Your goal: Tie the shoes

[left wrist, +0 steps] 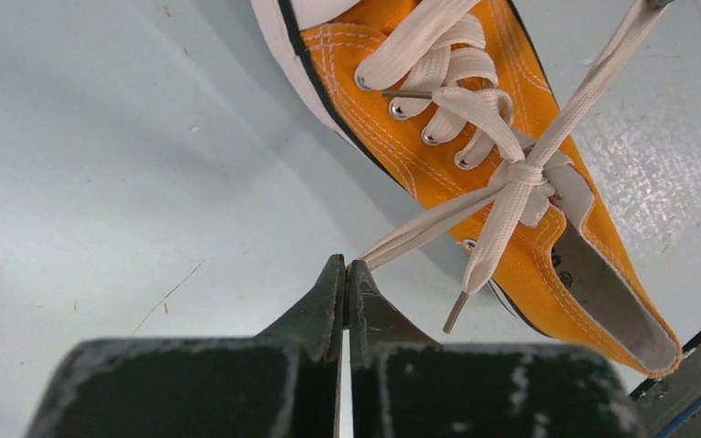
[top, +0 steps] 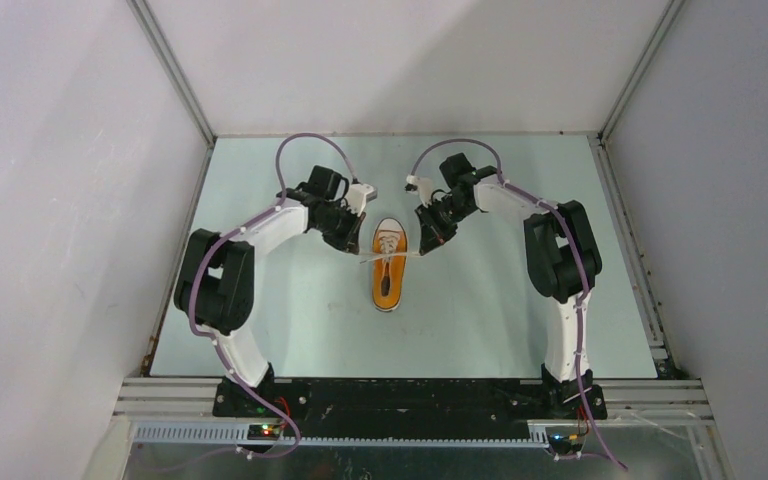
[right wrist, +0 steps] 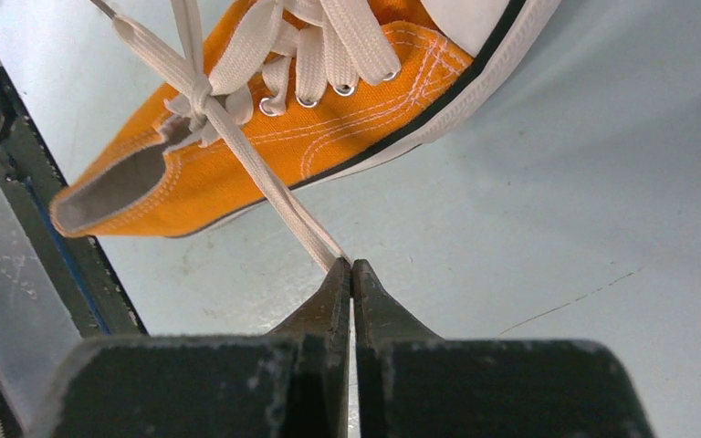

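One small orange shoe (top: 388, 266) with a white toe cap lies mid-table, toe toward the far wall. Its white laces meet in a tight knot (left wrist: 522, 173) over the tongue. My left gripper (left wrist: 347, 266) is shut on a doubled strand of lace (left wrist: 420, 230) running taut from that knot, left of the shoe (left wrist: 438, 109). My right gripper (right wrist: 348, 265) is shut on another lace strand (right wrist: 278, 196) stretched from the knot (right wrist: 199, 96), right of the shoe (right wrist: 265, 137). A free lace end with a grey aglet (left wrist: 456, 312) hangs down the shoe's side.
Pale green table surface (top: 290, 330) is bordered by white walls on the left, right and back. A metal rail (top: 410, 385) with both arm bases runs along the near edge. The left arm (top: 260, 235) and right arm (top: 550, 240) curve inward around the shoe.
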Robot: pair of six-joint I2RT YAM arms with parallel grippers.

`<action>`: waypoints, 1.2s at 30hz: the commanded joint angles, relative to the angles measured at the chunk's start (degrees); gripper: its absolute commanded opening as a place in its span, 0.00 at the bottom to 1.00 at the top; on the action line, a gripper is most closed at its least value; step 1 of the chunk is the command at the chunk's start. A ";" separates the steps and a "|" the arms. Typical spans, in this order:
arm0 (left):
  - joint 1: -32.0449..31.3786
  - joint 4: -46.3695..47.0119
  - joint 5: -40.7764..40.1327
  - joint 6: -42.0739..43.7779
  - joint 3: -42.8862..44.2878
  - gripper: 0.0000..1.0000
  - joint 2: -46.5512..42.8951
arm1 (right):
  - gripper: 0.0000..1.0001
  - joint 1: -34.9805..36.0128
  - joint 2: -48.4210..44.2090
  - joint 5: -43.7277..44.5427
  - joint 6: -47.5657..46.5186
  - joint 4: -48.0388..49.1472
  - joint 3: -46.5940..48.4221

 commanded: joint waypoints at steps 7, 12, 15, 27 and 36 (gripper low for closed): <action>2.20 -3.39 -22.03 5.94 -0.75 0.00 -1.43 | 0.00 -1.84 -3.22 13.07 -7.05 -3.35 -0.63; 2.08 -3.88 -23.85 5.67 -0.58 0.00 -0.81 | 0.00 -1.95 -3.31 12.54 -7.37 -3.79 -0.59; 1.54 -4.34 -23.12 5.53 -0.65 0.00 -0.72 | 0.00 -1.64 -3.19 11.95 -7.27 -3.97 -0.41; 0.98 -4.43 -23.05 5.50 -1.18 0.00 -1.13 | 0.00 -1.54 -3.09 11.28 -6.83 -3.91 -0.72; 0.67 -4.58 -14.93 4.79 -1.55 0.01 -2.31 | 0.00 -1.16 -3.33 4.48 -5.94 -4.61 0.92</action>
